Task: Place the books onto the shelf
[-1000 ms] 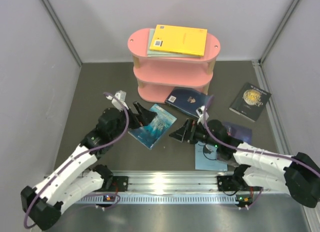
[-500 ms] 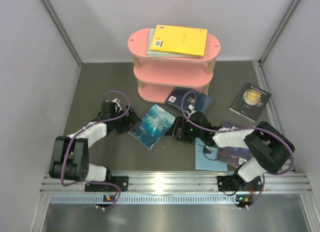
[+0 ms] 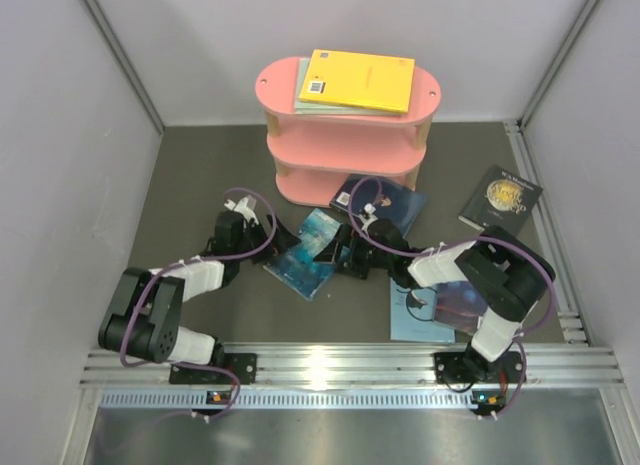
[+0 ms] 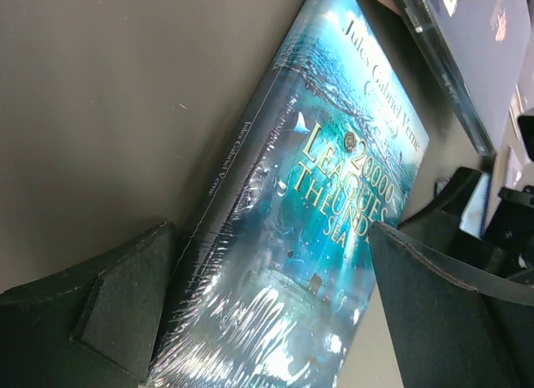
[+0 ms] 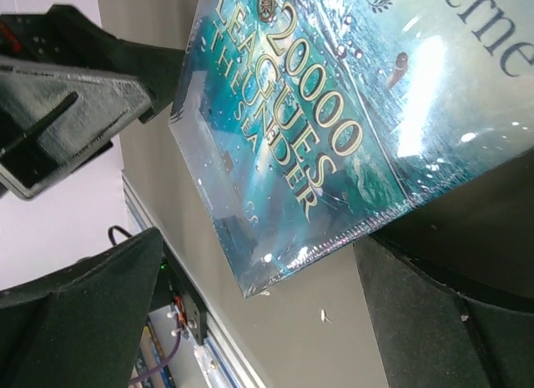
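At frame centre, our left hand [image 3: 271,242] and right hand [image 3: 343,255], both spread wide, straddle opposite edges of the teal book [image 3: 305,253] on the surface [image 3: 200,175], likely so we can lift it together. Beyond, at upper centre, the shelf [image 3: 345,150] already carries the yellow book [image 3: 358,80] on top.

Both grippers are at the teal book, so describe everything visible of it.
The teal book is a thin paperback, Jules Verne's 20000 Leagues Under the Sea: gold lettering over an underwater scene, dark spine, glossy crinkled plastic wrap. It lies cover up, askew, on the dark table in front of the pink shelf. The open left gripper brackets one end, the open right gripper a corner; whether their fingers touch it is unclear.
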